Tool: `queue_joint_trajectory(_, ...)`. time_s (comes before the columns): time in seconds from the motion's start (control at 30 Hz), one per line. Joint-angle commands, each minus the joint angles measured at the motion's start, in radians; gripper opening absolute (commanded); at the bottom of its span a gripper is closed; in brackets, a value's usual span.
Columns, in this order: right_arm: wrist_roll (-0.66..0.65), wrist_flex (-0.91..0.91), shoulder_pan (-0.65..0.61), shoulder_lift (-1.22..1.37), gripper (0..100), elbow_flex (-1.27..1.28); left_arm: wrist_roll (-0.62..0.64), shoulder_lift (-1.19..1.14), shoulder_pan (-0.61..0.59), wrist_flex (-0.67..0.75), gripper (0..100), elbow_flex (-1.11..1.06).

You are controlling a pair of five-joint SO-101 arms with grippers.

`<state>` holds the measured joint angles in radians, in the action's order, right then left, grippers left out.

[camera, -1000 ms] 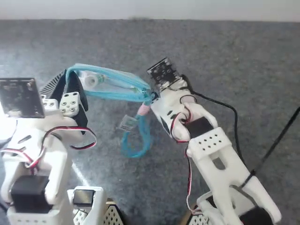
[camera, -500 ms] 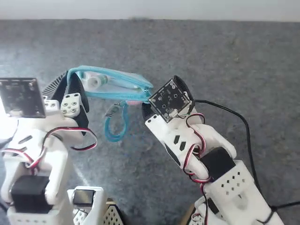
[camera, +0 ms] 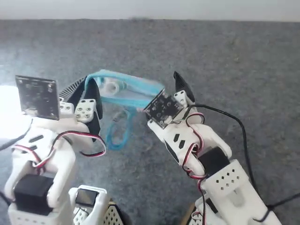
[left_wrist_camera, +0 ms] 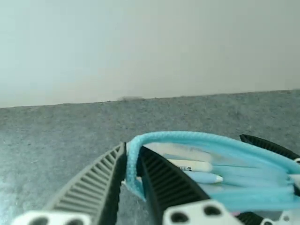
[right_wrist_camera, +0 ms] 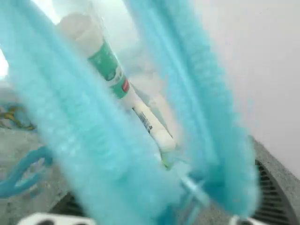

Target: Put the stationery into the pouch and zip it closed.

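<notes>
Blue pouch [camera: 124, 89] lifted off table [camera: 234, 56], left gripper [left_wrist_camera: 133, 176] clamped on one end; right gripper [camera: 169, 90] at the other, jaws open; stationery [left_wrist_camera: 192, 166] inside

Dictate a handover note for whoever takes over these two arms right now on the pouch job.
The left pincer is shut on one end of the pouch, holding it up over the table.
The right pincer is at the pouch's other end; its jaws are open.
The stationery, a glue stick and pens, lies inside the pouch. The strap loop hangs below.
Done: loading.
Left: the zip. I cannot tell how far it is closed, so check, then finish closing.
</notes>
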<state>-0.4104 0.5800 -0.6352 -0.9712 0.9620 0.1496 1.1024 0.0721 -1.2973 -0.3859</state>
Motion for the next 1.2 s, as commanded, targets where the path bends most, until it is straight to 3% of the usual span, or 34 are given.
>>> queue_joint_trajectory(0.0, -0.068, -0.022, -0.004, -0.031, 34.0, 0.028, -0.005, 0.0, 0.008, -0.035, 1, 0.056)
queue_joint_trajectory(0.3, -0.074, -0.016, -0.002, -0.033, 31.8, -0.025, -0.064, 0.006, 0.008, -0.063, 1, -0.038)
queue_joint_trajectory(0.6, -0.072, -0.015, -0.008, -0.033, 0.9, -0.064, -0.064, 0.009, 0.008, -0.064, 1, -0.068)
queue_joint_trajectory(0.83, -0.077, 0.015, 0.012, -0.033, 0.8, -0.06, -0.077, 0.009, 0.002, -0.063, 1, -0.154)
queue_joint_trajectory(1.0, -0.074, 0.015, 0.09, -0.035, 0.8, -0.066, -0.212, 0.009, 0.0, -0.063, 1, -0.243)
queue_joint_trajectory(1.17, -0.074, 0.016, 0.05, -0.028, 0.8, -0.051, -0.238, 0.009, -0.057, -0.061, 3, -0.338)
